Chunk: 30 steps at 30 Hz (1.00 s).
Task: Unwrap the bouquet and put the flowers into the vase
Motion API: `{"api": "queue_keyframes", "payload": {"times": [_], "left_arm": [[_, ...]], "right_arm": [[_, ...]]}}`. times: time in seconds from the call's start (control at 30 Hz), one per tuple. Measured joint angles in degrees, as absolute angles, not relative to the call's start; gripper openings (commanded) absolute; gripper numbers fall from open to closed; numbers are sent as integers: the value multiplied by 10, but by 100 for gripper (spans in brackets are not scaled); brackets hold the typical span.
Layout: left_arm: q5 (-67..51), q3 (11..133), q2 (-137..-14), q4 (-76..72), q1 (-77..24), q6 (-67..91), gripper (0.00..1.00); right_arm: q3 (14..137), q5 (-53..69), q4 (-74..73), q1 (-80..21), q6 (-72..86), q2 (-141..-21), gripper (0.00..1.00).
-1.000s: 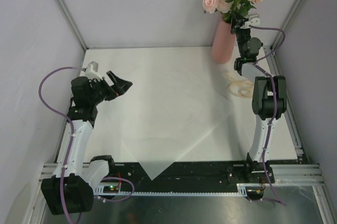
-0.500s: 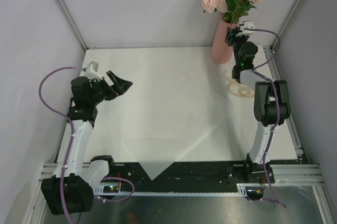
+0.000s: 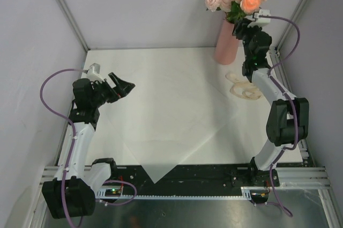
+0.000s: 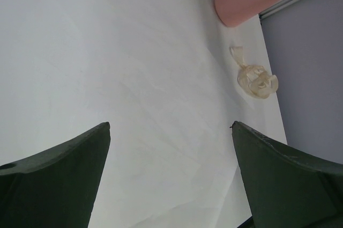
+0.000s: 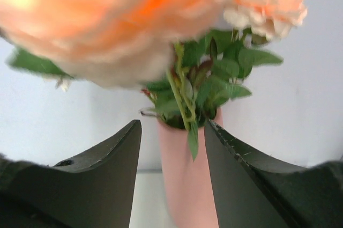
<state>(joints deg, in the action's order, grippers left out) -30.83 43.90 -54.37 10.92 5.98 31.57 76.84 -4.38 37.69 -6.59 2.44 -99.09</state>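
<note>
Right wrist view shows the right gripper (image 5: 171, 125) with fingers spread and empty before the vase (image 5: 182, 196), where the flowers (image 5: 225, 67) apparently stand unsupported, though blur hides contact, while the left gripper (image 4: 171, 126) hangs wide open over the white paper (image 4: 134, 78).

I saw white links and black joints on the left arm (image 3: 77, 142) and right arm (image 3: 286, 120), purple cables (image 3: 49, 86), and black fingers (image 4: 53, 179) on the left tool (image 4: 170, 126).

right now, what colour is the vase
The vase is plain salmon pink, clearest in the top external view.
</note>
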Motion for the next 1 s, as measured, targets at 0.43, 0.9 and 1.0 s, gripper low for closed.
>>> {"api": "queue_keyframes", "payload": {"times": [0.43,0.9,1.0], "left_arm": [[-309,438,-544,107,60,316,100],[-309,438,-544,105,60,316,100],[-309,438,-545,104,60,316,100]], "right_arm": [[982,-67,200,-67,44,-1006,48],[1063,-60,57,-50,52,-1115,48],[1052,-55,56,-46,59,-1105,52]]}}
